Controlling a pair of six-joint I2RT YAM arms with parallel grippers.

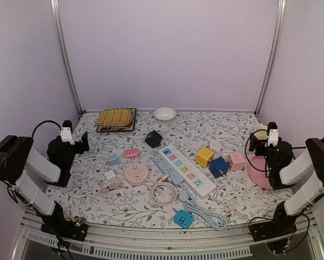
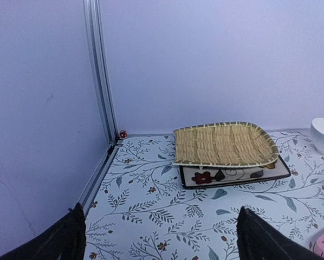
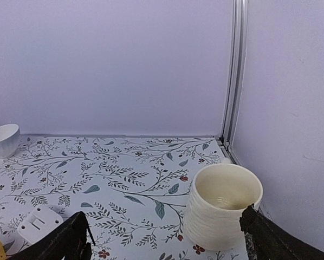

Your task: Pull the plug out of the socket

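A pink round socket [image 1: 136,173] lies left of the table's middle. A white plug [image 1: 151,181] with a coiled white cable [image 1: 162,193] lies at its right edge; I cannot tell whether it is seated. A long white power strip [image 1: 185,170] lies in the middle. My left gripper [image 1: 82,140] is open and empty at the far left, well away from the sockets; in the left wrist view [image 2: 159,244] only patterned cloth lies between its fingers. My right gripper [image 1: 255,142] is open and empty at the far right, and in the right wrist view [image 3: 164,244] it is beside a cream cup [image 3: 224,206].
Yellow [image 1: 204,156], blue [image 1: 218,166] and pink [image 1: 236,161] cube sockets lie right of the strip, next to a pink plate [image 1: 258,174]. A straw tray [image 1: 116,117] and a white bowl [image 1: 164,113] stand at the back. A blue socket [image 1: 183,218] lies at the front.
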